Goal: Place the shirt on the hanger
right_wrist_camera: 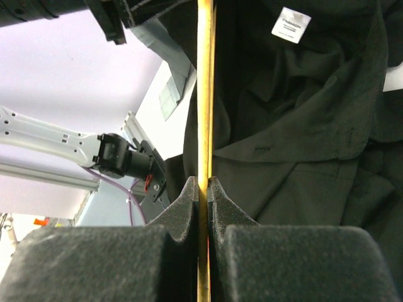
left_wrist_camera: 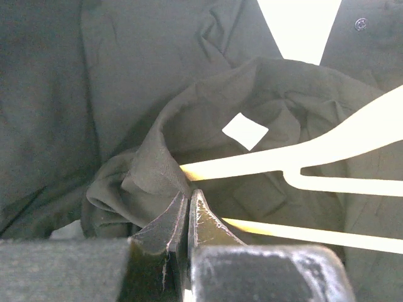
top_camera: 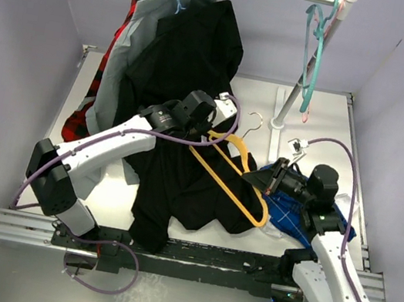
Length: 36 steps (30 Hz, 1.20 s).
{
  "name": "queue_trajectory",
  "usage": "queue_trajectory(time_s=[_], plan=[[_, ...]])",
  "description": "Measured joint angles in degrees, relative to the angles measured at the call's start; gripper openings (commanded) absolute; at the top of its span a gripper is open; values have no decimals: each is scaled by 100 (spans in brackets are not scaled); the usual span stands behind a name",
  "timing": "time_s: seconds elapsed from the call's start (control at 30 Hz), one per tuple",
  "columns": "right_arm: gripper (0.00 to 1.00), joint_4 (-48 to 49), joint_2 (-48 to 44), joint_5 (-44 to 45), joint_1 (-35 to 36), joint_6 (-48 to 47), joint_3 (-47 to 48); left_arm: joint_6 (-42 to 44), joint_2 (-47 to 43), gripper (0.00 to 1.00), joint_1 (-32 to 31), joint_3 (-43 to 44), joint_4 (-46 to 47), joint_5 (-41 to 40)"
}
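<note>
Right gripper point(right_wrist_camera: 203, 189) clamps the hanger point(right_wrist_camera: 205, 88), left gripper point(left_wrist_camera: 187, 212) pinches the shirt point(left_wrist_camera: 157, 157) collar; that thin fold may slip free under tension.

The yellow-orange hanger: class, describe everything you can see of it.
The hanger is thin, yellow-orange and plastic-looking, a triangle with a pale hook on top. It sits slantwise over the black shirt. The right gripper is shut on one of its bars. The end of one arm slips inside the shirt's collar, and the left gripper pinches that collar right beside it.
</note>
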Motion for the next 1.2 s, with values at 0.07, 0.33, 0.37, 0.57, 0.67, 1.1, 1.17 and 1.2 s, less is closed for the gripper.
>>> queue_trajectory(time_s=[0.07,0.33,0.37,0.57,0.67,1.1,1.17,1.2], plan=[[0,109,186,-79,2,-63,0,144,-94,0,0,2,-7,-39],[0,-579,-37,-79,151,-518,0,822,-415,0,46,2,227,-457],[0,-647,-157,-79,155,-525,-11,879,-428,0,59,2,258,-494],[0,-509,-570,-68,160,-407,-149,929,-433,0,87,2,229,-461],[0,-195,-236,-44,179,-330,-177,846,-433,0,87,13,98,-317],[0,581,1071,411,273,-420,-153,262,-420,0,-118,452,-723,516],[0,680,1121,433,308,-420,-109,199,-420,0,-131,433,-782,570],[0,715,1154,481,345,-420,-66,184,-420,0,-131,417,-793,584]])
